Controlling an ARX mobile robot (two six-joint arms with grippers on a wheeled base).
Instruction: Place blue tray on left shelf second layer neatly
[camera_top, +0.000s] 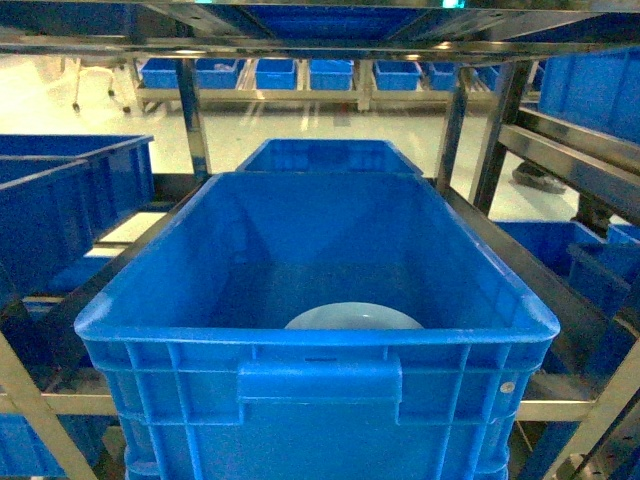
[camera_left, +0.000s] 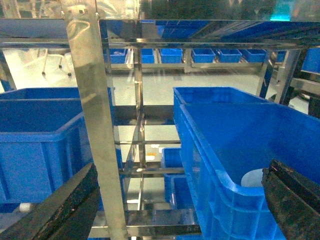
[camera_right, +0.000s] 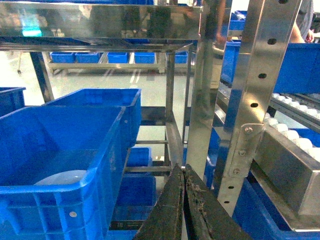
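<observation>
A big bright-blue crate (camera_top: 320, 330) is seen front and centre in the head view, and the blue tray (camera_top: 354, 317) is lying flat on its floor near the front wall, at about 6 o'clock inside the crate. Only the upper arc of its pale rim is seen over the crate's edge. A second crate (camera_top: 328, 156) is lined up right behind the first at 12 o'clock, and more crates (camera_top: 60, 200) are parked on the rack at 9 o'clock.

From the left wrist camera, the left gripper (camera_left: 175, 210) is shown with its jaws spread wide apart, one dark finger (camera_left: 65, 207) at 7 o'clock and the other at 4 o'clock, with nothing held between them. A steel upright (camera_left: 95, 125) of the rack is seen just ahead.

From the right wrist camera, the right gripper (camera_right: 184, 190) is shown with its jaws pressed together, nothing pinched. The tray is glimpsed at 8 o'clock inside the crate, and a perforated post (camera_right: 257, 95) is seen at 2 o'clock.
</observation>
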